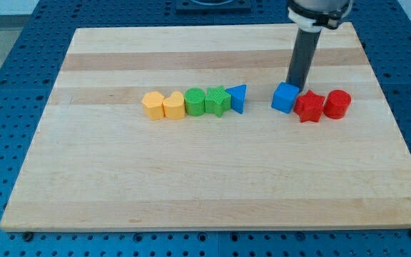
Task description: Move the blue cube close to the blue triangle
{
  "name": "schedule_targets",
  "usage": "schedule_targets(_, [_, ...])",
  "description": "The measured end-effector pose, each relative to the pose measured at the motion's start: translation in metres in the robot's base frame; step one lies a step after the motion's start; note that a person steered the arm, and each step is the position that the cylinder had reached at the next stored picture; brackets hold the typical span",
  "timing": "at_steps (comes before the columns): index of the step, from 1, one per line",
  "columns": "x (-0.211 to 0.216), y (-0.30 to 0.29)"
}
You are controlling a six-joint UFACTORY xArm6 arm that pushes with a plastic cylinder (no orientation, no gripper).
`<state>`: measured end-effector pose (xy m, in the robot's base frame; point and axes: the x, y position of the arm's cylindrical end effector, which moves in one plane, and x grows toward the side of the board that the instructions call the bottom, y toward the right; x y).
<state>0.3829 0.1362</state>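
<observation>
The only thing carrying anything here is the wooden board [212,185], and on it I count eight blocks strung in a rough line across its upper half. From the view's left: an orange block [152,105] of faceted shape, a yellow block [173,106] touching it, a green block [195,103] with a rounded top, a green star [217,101], and the blue triangle [237,98] pressed against that star's 3 o'clock side. A bare gap follows, then the blue cube [285,98], sitting at 3 o'clock from the triangle and apart from it. Touching the cube at its 4 o'clock is a red star [309,107], and just beside that, at 3 o'clock, a red cylinder [337,104]. The exact shapes of the orange and yellow pieces are hard for me to make out at this size. My arm comes in from 12 o'clock; its housing [318,11] is cut off by the view's top edge, and the dark rod [303,56] drops from it leaning slightly leftward as it descends. My tip [294,84] ends at the cube's 1 o'clock corner, behind its top edge, and I cannot tell whether it is touching the cube or just beside it. There is no pincer on this rig, so nothing is opened, closed or held.
</observation>
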Motion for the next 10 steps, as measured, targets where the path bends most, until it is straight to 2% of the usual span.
schedule_targets(1, [0.003,-0.004])
schedule_targets(3, [0.0,0.031])
schedule_targets(5, [0.023,0.03])
schedule_targets(10, [0.024,-0.031])
